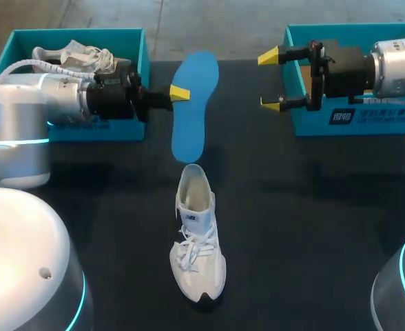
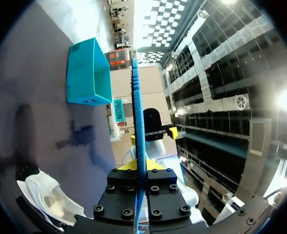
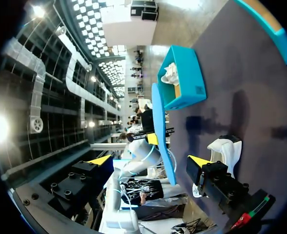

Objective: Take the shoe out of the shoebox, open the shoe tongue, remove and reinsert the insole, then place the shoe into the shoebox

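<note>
Above the bench's [image 1: 313,227] far middle, left end effector [image 1: 179,93] is pinching the blue insole [image 1: 194,103]; right end effector [image 1: 269,81] is hanging spread. White sneaker [image 1: 198,241] is lying mid-bench, probably needing its heel steadied while feeding toe-first.

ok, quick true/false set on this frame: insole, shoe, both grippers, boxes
1. The left gripper is shut on the insole. True.
2. The insole sits inside the shoe. False: it is out of the shoe, held in the left gripper.
3. The right gripper is open and holds nothing. True.
4. The shoe is in the right box. False: it stands on the table, between the arms.
5. The left box is empty. False: a second shoe lies in it.
</note>
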You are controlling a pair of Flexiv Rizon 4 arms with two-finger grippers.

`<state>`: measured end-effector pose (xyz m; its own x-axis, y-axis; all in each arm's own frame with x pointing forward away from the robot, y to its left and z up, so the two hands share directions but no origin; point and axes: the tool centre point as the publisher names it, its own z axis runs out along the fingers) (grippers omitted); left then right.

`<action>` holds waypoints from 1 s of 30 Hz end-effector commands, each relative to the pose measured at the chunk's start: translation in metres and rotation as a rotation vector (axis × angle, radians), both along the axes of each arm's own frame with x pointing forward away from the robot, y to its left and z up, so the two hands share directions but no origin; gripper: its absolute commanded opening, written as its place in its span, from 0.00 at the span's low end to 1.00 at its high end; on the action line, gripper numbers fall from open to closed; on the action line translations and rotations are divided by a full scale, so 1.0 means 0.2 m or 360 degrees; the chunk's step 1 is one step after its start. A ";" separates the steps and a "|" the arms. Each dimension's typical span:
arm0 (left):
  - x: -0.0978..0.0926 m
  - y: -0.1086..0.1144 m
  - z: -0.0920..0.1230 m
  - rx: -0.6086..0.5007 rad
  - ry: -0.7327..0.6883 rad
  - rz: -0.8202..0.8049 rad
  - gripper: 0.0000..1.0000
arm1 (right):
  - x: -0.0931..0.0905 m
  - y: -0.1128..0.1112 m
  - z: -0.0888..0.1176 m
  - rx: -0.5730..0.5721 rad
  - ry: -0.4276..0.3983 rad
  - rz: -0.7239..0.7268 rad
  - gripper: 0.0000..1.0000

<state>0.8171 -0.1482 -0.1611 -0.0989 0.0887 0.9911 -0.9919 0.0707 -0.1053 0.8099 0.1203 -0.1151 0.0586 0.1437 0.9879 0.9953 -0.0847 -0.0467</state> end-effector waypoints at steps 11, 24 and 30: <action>-0.01 0.00 -0.01 0.0012 0.0135 0.0015 0.00 | 0.00 0.00 0.00 -0.0002 0.0000 -0.0004 1.00; -0.01 0.00 -0.01 0.0024 0.0144 0.0023 0.00 | 0.00 0.00 0.00 -0.0002 0.0000 -0.0004 1.00; -0.01 0.00 -0.01 0.0024 0.0144 0.0023 0.00 | 0.01 0.03 0.13 -0.0280 0.0003 0.0015 1.00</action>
<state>0.8161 -0.1485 -0.1643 -0.0100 0.0770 0.9970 -0.9982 0.0587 -0.0145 0.8094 0.1225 -0.1124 0.0403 0.2001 0.9789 0.9963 -0.0823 -0.0242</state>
